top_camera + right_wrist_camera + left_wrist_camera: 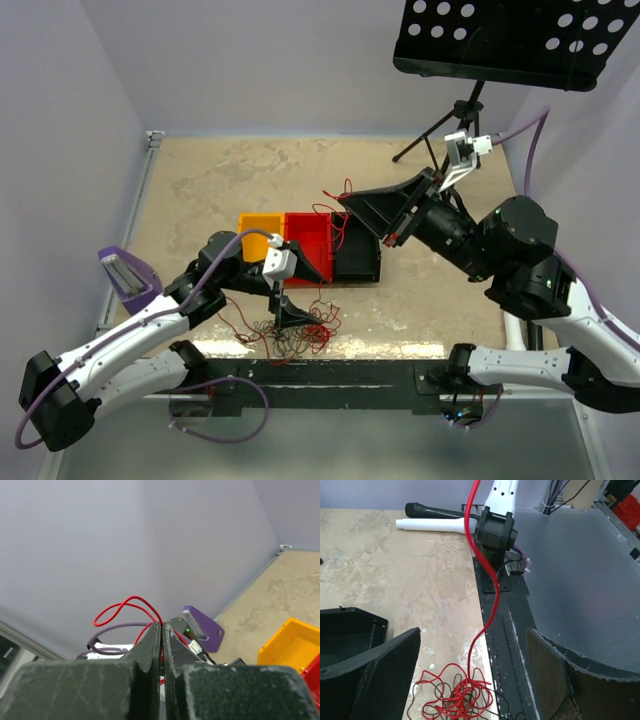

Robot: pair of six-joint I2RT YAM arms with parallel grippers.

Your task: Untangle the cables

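**Cables** (292, 335): the main tangle of red and dark wires lies on the table (200, 180) at lower centre of the overhead view. It is close to the near edge, below the row of bins. The heap has no clear long axis and spreads a little wider left to right. In the left wrist view it sits at bottom centre, with its lower part cut off by the frame edge.

**Red wire** (479, 555): one strand leaves the heap and runs up the left wrist view to the top edge. Its long axis is near vertical there, with a slight bend, and its upper end is cut off.

**Right gripper** (162, 626): the fingers are pressed together, pinching red wire. A loop (125, 606) stands above the tips and arches toward the upper left. In the overhead view this gripper sits at centre, above the black bin (358, 262). Whether the pinched strand is the one rising from the heap cannot be told.

**Left gripper** (290, 312): it points nearly level, held above the height of the heap, with fingers spread wide, one on each side, and grips nothing. Whether the tips touch any wire cannot be told.

**Hard to make out:** the dark wires blend into the dark rail (507, 630). Single strands inside the heap cannot be separated. Any wire path across the red bin (308, 238) and yellow bin (258, 226) is unclear.
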